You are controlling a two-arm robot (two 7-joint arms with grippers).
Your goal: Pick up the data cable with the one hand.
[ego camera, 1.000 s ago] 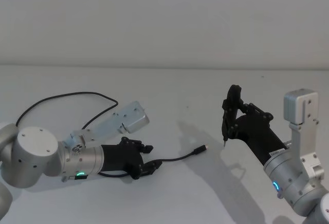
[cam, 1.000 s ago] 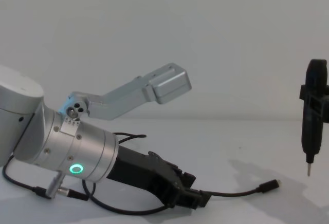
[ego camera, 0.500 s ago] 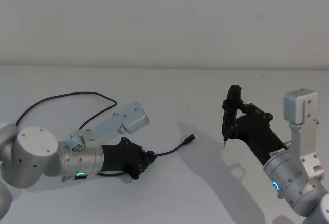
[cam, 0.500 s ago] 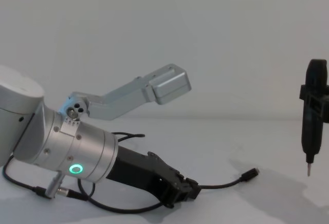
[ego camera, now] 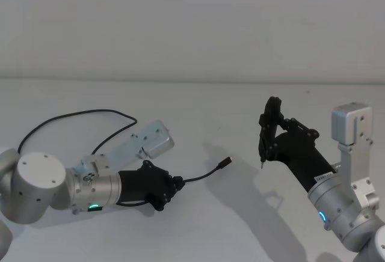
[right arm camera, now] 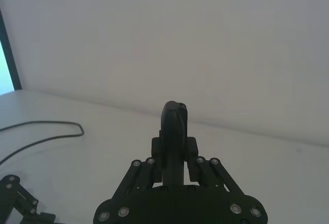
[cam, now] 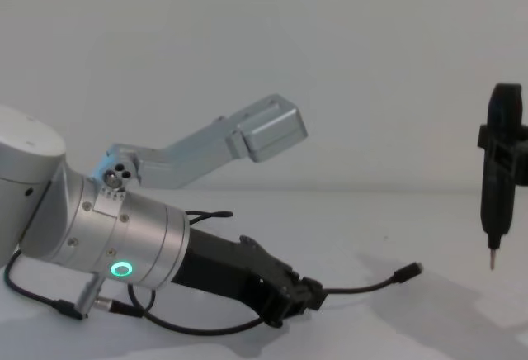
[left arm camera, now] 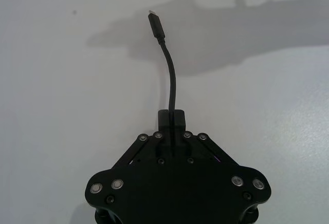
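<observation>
Left wrist view: left gripper [left arm camera: 171,119] clamped on the data cable [left arm camera: 172,80], barely; I fear slippage when lifting. Right gripper [ego camera: 275,143], parked aside, grips a tool [ego camera: 272,112].

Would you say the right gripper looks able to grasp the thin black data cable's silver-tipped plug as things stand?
Probably not: the right gripper is shut on a slim black pointed tool. Bare table separates it from the plug, whose data cable the left gripper holds.

No readable text; tiny arm label [ego camera: 323,178] perhaps lettered.
</observation>
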